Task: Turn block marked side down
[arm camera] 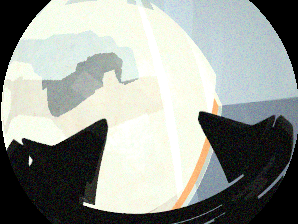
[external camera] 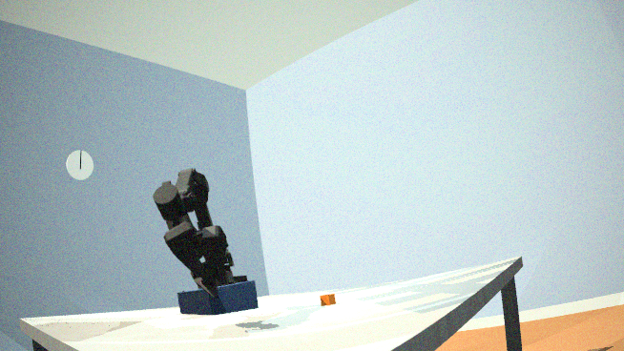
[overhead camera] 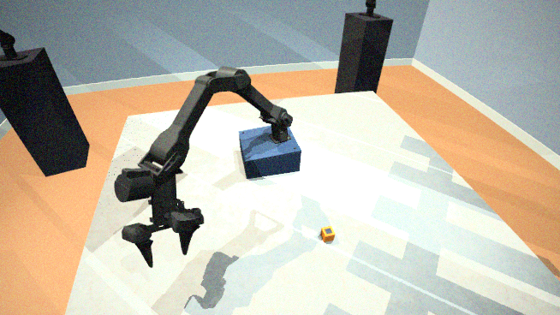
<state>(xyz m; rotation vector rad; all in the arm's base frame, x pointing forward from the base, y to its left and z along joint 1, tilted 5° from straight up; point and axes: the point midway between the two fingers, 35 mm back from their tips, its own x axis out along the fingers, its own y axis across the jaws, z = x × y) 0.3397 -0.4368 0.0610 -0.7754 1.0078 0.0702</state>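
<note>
One small orange block (overhead camera: 328, 234) on the table (overhead camera: 385, 180), dark-blue marked square upward; hand (overhead camera: 166, 250) wide open, empty, well apart.

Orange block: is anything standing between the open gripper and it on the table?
Nothing visible does. The gripper hangs open and holds nothing, well apart from the orange block, whose marked side faces up. Only patterned table shows between them; the blue base sits behind.
</note>
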